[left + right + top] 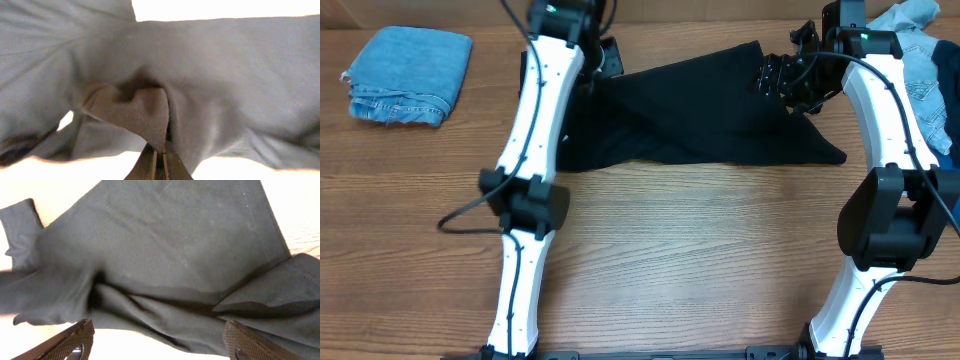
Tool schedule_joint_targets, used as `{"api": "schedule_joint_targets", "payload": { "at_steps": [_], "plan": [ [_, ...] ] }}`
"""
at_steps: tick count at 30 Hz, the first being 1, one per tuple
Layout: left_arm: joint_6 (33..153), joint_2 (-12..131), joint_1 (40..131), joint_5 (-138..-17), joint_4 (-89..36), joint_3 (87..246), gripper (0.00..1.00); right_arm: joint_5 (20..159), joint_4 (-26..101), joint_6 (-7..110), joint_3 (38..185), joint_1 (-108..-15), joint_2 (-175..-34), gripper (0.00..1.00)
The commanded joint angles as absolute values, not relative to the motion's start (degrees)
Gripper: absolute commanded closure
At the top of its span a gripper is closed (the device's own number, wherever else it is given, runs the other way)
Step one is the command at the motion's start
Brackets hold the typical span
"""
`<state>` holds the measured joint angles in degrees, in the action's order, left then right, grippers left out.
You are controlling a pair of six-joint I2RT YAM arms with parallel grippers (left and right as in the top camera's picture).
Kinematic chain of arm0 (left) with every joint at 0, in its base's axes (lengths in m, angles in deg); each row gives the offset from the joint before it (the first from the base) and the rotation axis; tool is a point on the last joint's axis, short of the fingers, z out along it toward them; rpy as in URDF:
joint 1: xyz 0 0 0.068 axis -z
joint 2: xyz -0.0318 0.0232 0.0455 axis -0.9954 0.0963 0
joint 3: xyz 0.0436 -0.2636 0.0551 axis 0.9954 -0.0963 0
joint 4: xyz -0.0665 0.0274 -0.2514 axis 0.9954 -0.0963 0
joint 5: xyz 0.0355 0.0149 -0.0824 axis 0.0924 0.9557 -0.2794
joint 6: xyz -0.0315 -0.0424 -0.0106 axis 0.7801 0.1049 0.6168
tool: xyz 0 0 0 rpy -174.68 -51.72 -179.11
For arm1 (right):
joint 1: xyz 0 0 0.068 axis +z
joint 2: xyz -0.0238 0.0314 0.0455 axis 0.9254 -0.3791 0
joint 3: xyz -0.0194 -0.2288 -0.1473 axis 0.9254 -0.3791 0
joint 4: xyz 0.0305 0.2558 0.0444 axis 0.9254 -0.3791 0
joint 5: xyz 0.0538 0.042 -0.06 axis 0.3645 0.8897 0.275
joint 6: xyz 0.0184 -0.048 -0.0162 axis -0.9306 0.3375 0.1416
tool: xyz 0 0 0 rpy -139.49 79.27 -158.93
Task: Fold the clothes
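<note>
No legible text, label, brand, number or sign in any view.
Checked large plain black fabric T-shirt (700, 110): no print or tag text readable on visible surface.
Checked folded light-blue denim piece (405, 70): nothing readable.
Checked white plastic arm links (535, 120): no markings legible at this resolution.

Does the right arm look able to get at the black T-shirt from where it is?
Probably yes: the right gripper is open directly over the black T-shirt, with nothing between them.
</note>
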<state>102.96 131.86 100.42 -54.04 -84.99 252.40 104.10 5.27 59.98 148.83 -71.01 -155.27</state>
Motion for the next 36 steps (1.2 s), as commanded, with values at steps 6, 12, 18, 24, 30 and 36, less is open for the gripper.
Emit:
{"api": "schedule_joint_targets", "payload": {
  "at_steps": [6, 12, 18, 24, 30, 36],
  "plan": [
    [96.29, 123.99, 108.2, -59.59, -89.6, 254.19, 0.96, 101.08, 5.23, 59.8, 149.25, -71.21, -154.77, 0.12],
    [96.59, 123.99, 112.88, -57.06, -89.6, 254.15, 0.96, 100.56, 4.12, 59.85, 149.25, -71.21, -154.77, 0.12],
    [95.17, 123.99, 115.7, -53.85, -89.6, 254.12, 0.96, 100.58, 3.35, 60.2, 149.25, -71.21, -154.77, 0.12],
    [92.53, 123.34, 116.07, -46.15, -89.6, 253.99, 0.96, 100.56, 2.96, 60.92, 149.25, -71.21, -154.77, 0.12],
    [90.3, 119.66, 118.19, -39.99, -89.6, 253.93, 0.96, 100.58, 2.96, 60.9, 149.25, -71.21, -154.77, 0.12],
    [90.19, 116.39, 119.74, -36.67, -89.6, 249.08, 0.96, 100.58, 2.63, 60.92, 149.25, -71.21, -154.77, 0.12]
  ]
}}
